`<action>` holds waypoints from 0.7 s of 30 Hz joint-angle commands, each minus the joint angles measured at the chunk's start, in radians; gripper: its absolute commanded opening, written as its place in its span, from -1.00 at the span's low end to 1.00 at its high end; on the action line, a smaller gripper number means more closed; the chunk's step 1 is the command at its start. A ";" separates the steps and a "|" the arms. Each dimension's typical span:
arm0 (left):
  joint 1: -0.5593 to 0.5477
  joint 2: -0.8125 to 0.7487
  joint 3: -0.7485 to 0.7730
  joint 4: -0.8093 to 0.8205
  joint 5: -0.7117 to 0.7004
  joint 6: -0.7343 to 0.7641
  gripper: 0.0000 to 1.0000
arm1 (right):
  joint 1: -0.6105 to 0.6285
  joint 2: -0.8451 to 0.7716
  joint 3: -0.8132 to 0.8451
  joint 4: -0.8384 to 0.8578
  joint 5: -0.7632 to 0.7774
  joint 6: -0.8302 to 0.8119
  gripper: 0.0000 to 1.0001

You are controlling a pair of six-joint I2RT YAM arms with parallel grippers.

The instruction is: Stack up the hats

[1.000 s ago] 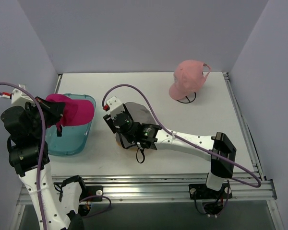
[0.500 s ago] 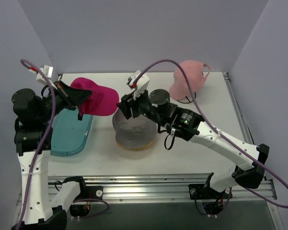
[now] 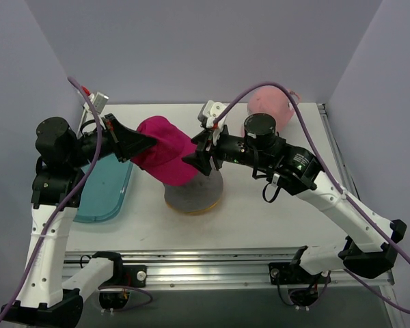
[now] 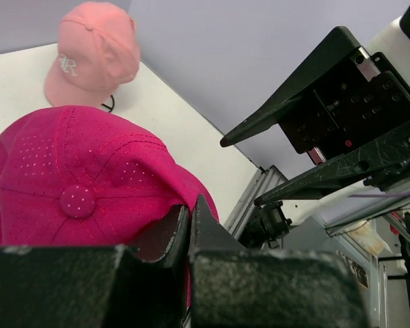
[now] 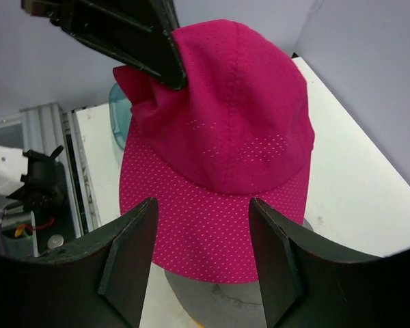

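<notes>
My left gripper (image 3: pixel 148 142) is shut on the back edge of the magenta baseball cap (image 3: pixel 165 157) and holds it in the air over the grey hat (image 3: pixel 199 193). A yellow rim (image 3: pixel 191 210) shows under the grey hat. In the left wrist view the cap (image 4: pixel 82 184) hangs just beyond the left gripper (image 4: pixel 189 208). My right gripper (image 3: pixel 199 158) is open and faces the cap's brim. The right wrist view shows the right gripper (image 5: pixel 201 205) with its jaw tips in front of the brim (image 5: pixel 212 239). The light pink cap (image 3: pixel 270 102) sits at the back right.
A teal tray (image 3: pixel 102 198) lies at the left of the table, below the left arm. The right arm stretches across the middle of the table from the near right. Metal rails (image 3: pixel 225 263) run along the near edge.
The left arm has carried the magenta cap right, from above the tray to over the grey hat. The right arm has lifted off the grey hat to the cap's brim, jaws slightly wider.
</notes>
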 commanded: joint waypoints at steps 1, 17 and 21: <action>-0.016 -0.002 0.033 0.083 0.109 -0.010 -0.95 | 0.010 -0.036 0.030 -0.046 -0.116 -0.086 0.03; -0.097 -0.013 0.019 -0.195 0.247 0.177 -0.95 | -0.003 -0.037 0.056 -0.075 -0.041 -0.189 0.05; -0.119 -0.015 0.013 -0.254 0.244 0.234 -0.95 | -0.003 -0.012 0.060 -0.083 -0.058 -0.204 0.05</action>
